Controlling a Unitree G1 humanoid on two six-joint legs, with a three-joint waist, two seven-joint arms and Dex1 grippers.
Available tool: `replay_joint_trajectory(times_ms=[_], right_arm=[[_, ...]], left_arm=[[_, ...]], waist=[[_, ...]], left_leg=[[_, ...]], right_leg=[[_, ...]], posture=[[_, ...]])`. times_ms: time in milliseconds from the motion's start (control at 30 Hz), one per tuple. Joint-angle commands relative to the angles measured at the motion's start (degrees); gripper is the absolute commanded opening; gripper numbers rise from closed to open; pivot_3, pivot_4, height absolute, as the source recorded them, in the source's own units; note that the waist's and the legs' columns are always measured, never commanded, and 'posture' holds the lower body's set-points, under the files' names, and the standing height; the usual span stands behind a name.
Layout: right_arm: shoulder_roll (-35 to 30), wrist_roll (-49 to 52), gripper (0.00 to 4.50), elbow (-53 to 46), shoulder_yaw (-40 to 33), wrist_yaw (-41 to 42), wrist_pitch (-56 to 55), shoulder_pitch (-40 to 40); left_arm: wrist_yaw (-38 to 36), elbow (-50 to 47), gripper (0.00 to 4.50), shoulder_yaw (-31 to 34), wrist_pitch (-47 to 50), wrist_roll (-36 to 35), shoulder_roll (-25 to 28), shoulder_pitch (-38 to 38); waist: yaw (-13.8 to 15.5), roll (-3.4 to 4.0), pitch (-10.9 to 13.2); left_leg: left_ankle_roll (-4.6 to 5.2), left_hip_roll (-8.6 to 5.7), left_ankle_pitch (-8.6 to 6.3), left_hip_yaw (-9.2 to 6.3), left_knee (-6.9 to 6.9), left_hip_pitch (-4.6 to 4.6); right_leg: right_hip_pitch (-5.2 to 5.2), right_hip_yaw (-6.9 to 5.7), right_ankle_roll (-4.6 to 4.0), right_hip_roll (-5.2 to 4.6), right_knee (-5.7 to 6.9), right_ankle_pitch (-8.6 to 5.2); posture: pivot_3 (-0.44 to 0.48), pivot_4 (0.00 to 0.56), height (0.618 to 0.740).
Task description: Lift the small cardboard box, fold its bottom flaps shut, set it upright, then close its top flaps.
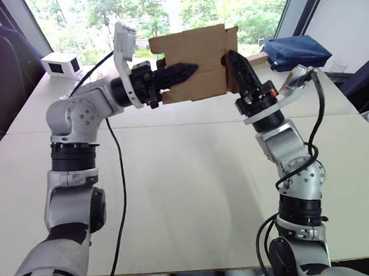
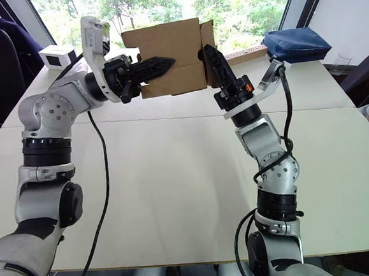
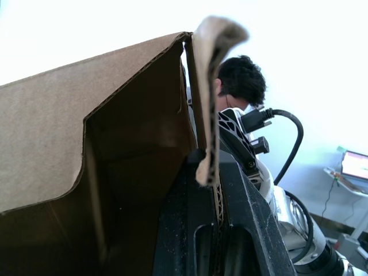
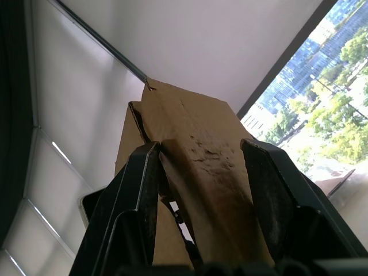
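left eye view shows the small cardboard box [image 1: 194,63] held high above the table [image 1: 187,176], long axis level between the arms, the left gripper [image 1: 189,69] pinched on its near wall, the right gripper [image 1: 235,60] spread astride its right-end flap.

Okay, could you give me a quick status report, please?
Left gripper shut on box wall. Right gripper open at its end. Box held above table.

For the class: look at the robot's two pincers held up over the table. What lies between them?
The small cardboard box hangs between them in the left eye view: the left pincer lies across its front face, and the right pincer stands at its other end. It is off the table.
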Motion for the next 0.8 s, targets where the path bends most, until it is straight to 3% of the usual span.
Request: replay_joint_trajectory(times_ms=[33, 533, 800], right_arm=[[1.0, -0.2, 2.32, -3.9, 1.4, 0.7, -0.9, -0.8], [5.3, -2.5, 2.32, -7.6, 7.2, 0.9, -1.7, 0.7], [-0.8, -1.9, 2.32, -8.9, 4.7, 2.1, 0.4, 2.5]], left_arm=[[-0.1, -0.8, 0.00, 0.9, -1.6, -0.1, -0.3, -2.2], [1.2, -0.1, 0.00, 1.2, -3.1, 0.3, -1.6, -2.2], [0.1, -1.3, 0.00, 1.4, -1.8, -0.4, -0.3, -1.6]], waist=[[0.0, 0.00, 0.0], [0.0, 0.01, 0.0], [0.0, 0.01, 0.0]], left_leg=[[0.00, 0.00, 0.00, 0.00, 0.00, 0.00], [0.00, 0.00, 0.00, 0.00, -0.01, -0.01], [0.00, 0.00, 0.00, 0.00, -0.01, -0.01]], right_leg=[[0.00, 0.00, 0.00, 0.00, 0.00, 0.00], [0.00, 0.00, 0.00, 0.00, -0.03, 0.00], [0.00, 0.00, 0.00, 0.00, -0.04, 0.00]], posture=[[0.000, 0.150, 0.740], [0.000, 0.150, 0.740], [0.000, 0.150, 0.740]])
